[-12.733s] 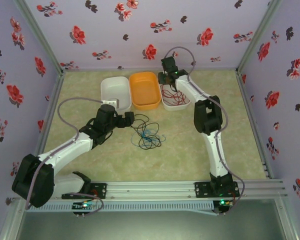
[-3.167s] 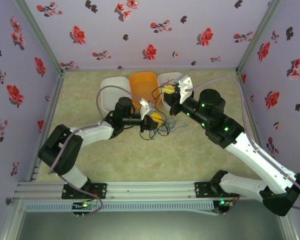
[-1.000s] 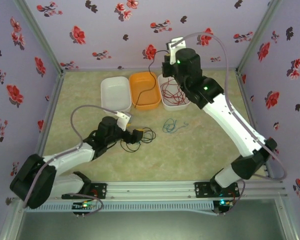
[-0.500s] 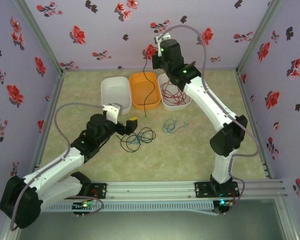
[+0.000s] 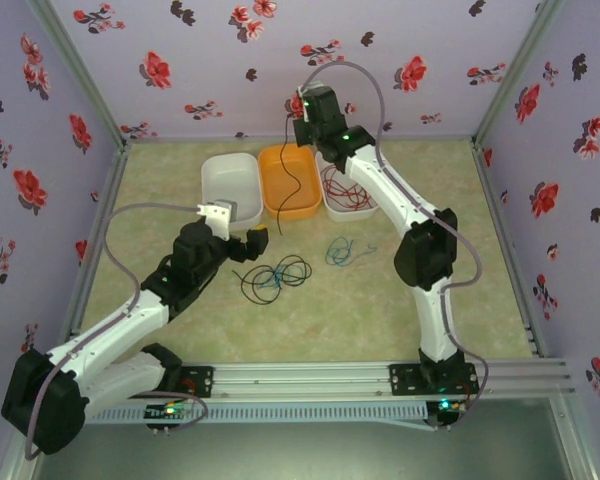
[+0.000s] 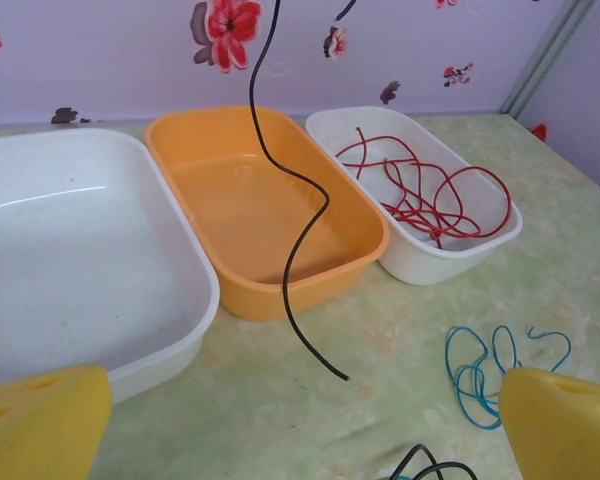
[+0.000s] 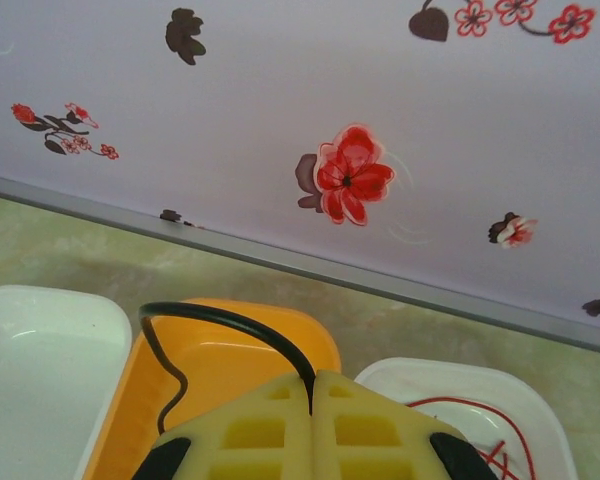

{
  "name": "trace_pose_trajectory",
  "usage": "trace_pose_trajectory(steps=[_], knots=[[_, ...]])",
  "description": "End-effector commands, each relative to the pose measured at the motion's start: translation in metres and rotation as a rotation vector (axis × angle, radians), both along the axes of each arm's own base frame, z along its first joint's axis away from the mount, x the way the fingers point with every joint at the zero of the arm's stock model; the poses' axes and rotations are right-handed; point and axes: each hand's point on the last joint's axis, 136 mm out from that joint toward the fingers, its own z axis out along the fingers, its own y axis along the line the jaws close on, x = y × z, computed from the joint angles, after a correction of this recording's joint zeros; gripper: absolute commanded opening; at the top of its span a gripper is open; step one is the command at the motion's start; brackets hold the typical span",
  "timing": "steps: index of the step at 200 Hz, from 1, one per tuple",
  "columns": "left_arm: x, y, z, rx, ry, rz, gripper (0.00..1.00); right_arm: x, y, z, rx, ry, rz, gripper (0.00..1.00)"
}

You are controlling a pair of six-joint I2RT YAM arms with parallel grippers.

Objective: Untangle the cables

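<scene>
While the right gripper (image 7: 313, 375) hung high over the far side of the table, its pads were pressed together on a black cable (image 7: 220, 312). The grip sat at the cable's top end. I judged the step to be sorting: one strand pulled free and due for a bin.

From the jaws the cable dropped across the orange bin (image 6: 230, 210). Its long axis ran close to vertical, with a few lazy bends. The free tip pointed down and toward the arms' side, and ended over the table just in front of the bin's near rim. Whether the tip touched the table I could not tell.

A red cable (image 6: 430, 190) lay coiled in the right white bin (image 6: 420, 270). A blue cable (image 5: 342, 250) lay loose on the table, apart from the rest. Dark loops (image 5: 275, 275) with a blue strand in them lay just beside the left gripper (image 6: 300, 430), whose fingers stood wide apart, holding nothing.

The next move probably called for carrying the tail back over the rim before lowering. A release from here would likely leave the tail draped outside the bin. After that, the loops looked like the left arm's job.
</scene>
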Motion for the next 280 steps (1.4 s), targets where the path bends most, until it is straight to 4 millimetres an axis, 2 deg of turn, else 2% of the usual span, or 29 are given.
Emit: trace_pose_trajectory(steps=[1,23,45,102,135,182,239,280], knots=[[0.007,0.009,0.005,-0.02,0.013,0.058,1.0,0.009,0.003,-0.018,0.029,0.052,0.001,0.0],[0.008,0.011,0.001,-0.025,0.029,0.072,1.0,0.02,0.0,-0.042,0.021,0.089,-0.026,0.0],[0.01,0.013,-0.005,-0.026,0.051,0.082,1.0,0.034,-0.011,-0.05,0.025,0.1,-0.072,0.0],[0.013,0.012,-0.015,-0.032,0.085,0.089,1.0,0.064,-0.041,-0.032,0.101,0.037,-0.152,0.0],[0.014,0.012,-0.016,-0.031,0.09,0.088,1.0,0.07,-0.045,-0.025,0.13,0.009,-0.161,0.0],[0.014,0.014,-0.016,-0.032,0.089,0.093,1.0,0.06,-0.024,-0.05,0.181,0.107,-0.084,0.0],[0.017,0.016,-0.021,-0.037,0.107,0.109,1.0,0.031,0.014,-0.084,0.182,0.218,0.009,0.0],[0.017,0.018,-0.024,-0.037,0.117,0.115,1.0,0.017,0.017,-0.121,0.136,0.295,0.001,0.0]])
